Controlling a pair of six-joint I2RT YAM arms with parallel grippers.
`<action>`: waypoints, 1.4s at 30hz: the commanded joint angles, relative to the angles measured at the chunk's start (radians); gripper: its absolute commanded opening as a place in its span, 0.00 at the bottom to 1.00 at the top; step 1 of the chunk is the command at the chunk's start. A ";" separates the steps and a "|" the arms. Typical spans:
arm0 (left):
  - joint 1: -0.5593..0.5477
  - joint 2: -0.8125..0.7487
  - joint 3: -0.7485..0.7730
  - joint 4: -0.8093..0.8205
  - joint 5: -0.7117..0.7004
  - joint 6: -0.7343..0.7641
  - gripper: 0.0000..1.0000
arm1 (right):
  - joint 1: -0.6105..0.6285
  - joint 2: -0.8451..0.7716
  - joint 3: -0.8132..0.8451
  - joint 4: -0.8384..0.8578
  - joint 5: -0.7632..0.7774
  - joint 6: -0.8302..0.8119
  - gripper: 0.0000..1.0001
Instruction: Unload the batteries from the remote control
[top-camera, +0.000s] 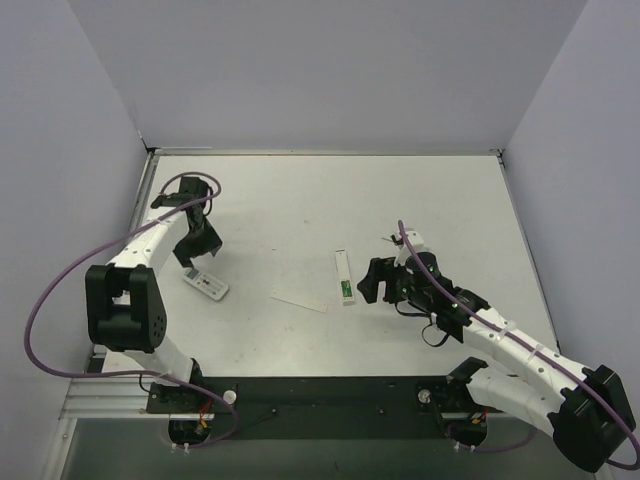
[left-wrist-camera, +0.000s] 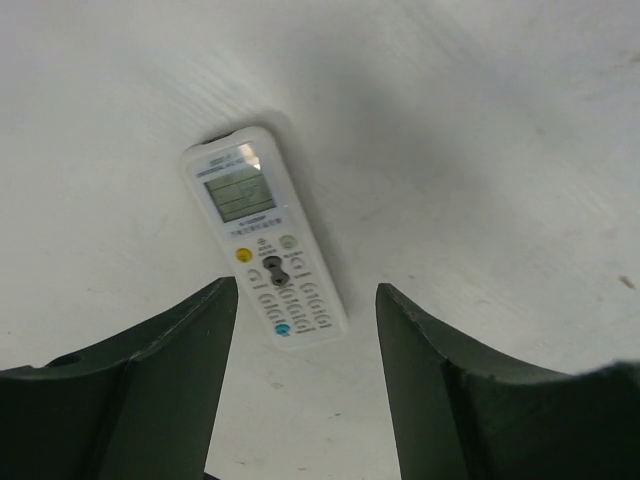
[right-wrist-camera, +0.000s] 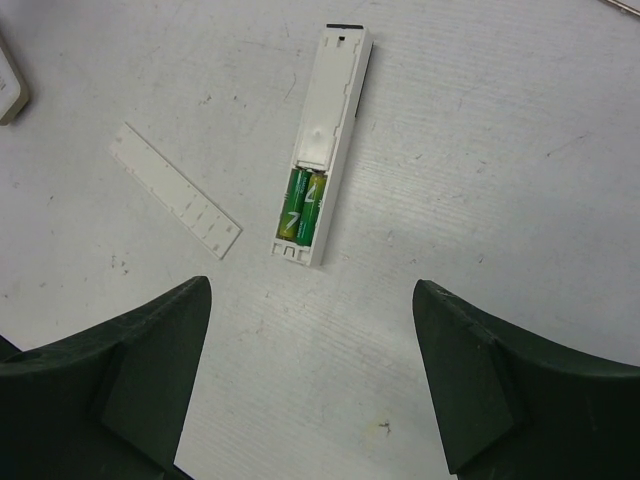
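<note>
The remote control (top-camera: 345, 274) is a slim pale bar lying back side up in the middle of the table. Its battery slot is uncovered at the near end. Two green batteries (top-camera: 347, 290) sit side by side in that slot; they show clearly in the right wrist view (right-wrist-camera: 303, 205), inside the remote (right-wrist-camera: 330, 110). My right gripper (top-camera: 372, 282) is open and empty, just right of the remote's near end; in its wrist view (right-wrist-camera: 310, 300) the jaws stand wide apart, short of the batteries. My left gripper (top-camera: 200, 245) is open and empty at the far left.
A narrow white strip (top-camera: 298, 302), the loose cover, lies left of the remote and also shows in the right wrist view (right-wrist-camera: 175, 190). A second white remote with a screen and buttons (left-wrist-camera: 262, 235) lies below the left gripper (left-wrist-camera: 306, 300), at the table's left (top-camera: 205, 284).
</note>
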 joint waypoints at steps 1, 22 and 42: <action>0.064 0.024 -0.070 0.073 0.019 0.026 0.68 | -0.005 0.003 0.019 0.003 0.002 -0.001 0.77; 0.091 0.100 -0.146 0.114 0.041 0.014 0.76 | -0.005 0.012 0.017 0.014 -0.025 -0.019 0.75; 0.150 0.001 -0.233 0.159 0.050 -0.032 0.77 | -0.005 -0.015 -0.001 0.030 -0.040 -0.019 0.74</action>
